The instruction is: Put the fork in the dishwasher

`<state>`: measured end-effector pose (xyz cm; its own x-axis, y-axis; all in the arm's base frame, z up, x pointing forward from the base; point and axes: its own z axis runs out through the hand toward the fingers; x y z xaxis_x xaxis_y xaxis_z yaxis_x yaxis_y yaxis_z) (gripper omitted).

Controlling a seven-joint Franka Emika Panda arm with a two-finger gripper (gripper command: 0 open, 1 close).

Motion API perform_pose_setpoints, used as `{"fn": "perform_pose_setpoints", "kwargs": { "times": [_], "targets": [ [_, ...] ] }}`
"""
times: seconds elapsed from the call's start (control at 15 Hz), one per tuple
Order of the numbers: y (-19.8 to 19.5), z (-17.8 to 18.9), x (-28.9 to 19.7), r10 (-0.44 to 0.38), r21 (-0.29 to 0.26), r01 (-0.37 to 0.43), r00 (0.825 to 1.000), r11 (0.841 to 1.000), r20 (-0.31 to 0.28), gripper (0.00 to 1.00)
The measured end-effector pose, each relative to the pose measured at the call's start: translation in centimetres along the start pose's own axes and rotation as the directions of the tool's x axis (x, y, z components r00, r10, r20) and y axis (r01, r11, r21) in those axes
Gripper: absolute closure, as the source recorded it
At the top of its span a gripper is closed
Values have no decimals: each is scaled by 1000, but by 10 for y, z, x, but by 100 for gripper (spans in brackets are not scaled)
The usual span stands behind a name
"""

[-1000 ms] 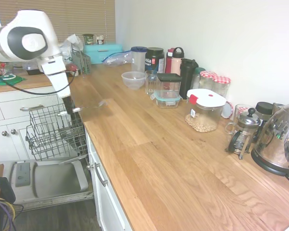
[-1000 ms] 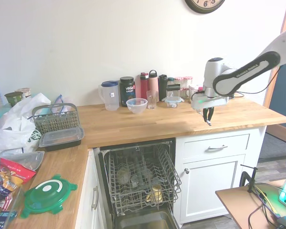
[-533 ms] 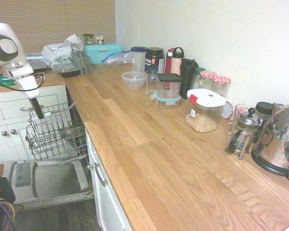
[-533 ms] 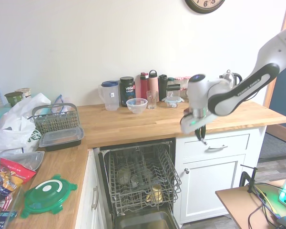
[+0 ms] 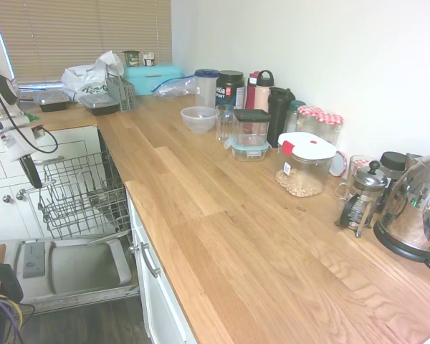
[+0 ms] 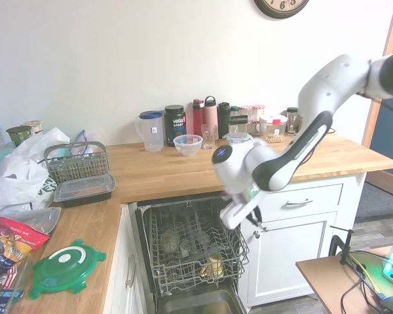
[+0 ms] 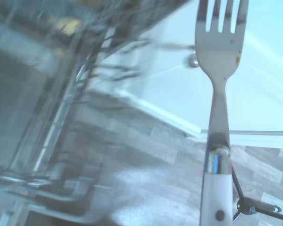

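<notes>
A white robot arm is reaching in from the left edge of the first exterior view, its jaws (image 5: 33, 180) hanging just beside the grey wire rack (image 5: 82, 193) of the open dishwasher (image 5: 64, 266), whose flat door panel is lying down near the floor. A long wooden counter (image 5: 222, 236) is running past it, carrying a clear bowl (image 5: 199, 118), jars, bottles and a kettle (image 5: 416, 215). From this side the fork is too small to make out. In the second exterior view the arm is curving down from the right, and the jaws (image 6: 254, 216) are hanging at the right edge of the rack (image 6: 193, 245), in front of a white drawer (image 6: 301, 199); motion blur is hiding whether they are clenched or released, so that cannot be told. In the wrist view the fork (image 7: 219, 89) is filling the right side, tines pointing away from the camera, with blurred rack wires (image 7: 61, 94) to one side and grey floor (image 7: 146, 160) behind it.
</notes>
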<state>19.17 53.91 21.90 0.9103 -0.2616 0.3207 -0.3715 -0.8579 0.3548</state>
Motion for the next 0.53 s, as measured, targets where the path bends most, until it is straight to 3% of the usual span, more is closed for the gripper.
{"fn": "perform_pose_setpoints", "kwargs": {
  "times": [0.2, 0.53],
  "targets": [
    [-55, 33, -22, -91, -23, 92, 996, 996, 12, 100],
    [-114, 11, -19, -154, 1, 154, 988, 988, -6, 100]
  ]
}}
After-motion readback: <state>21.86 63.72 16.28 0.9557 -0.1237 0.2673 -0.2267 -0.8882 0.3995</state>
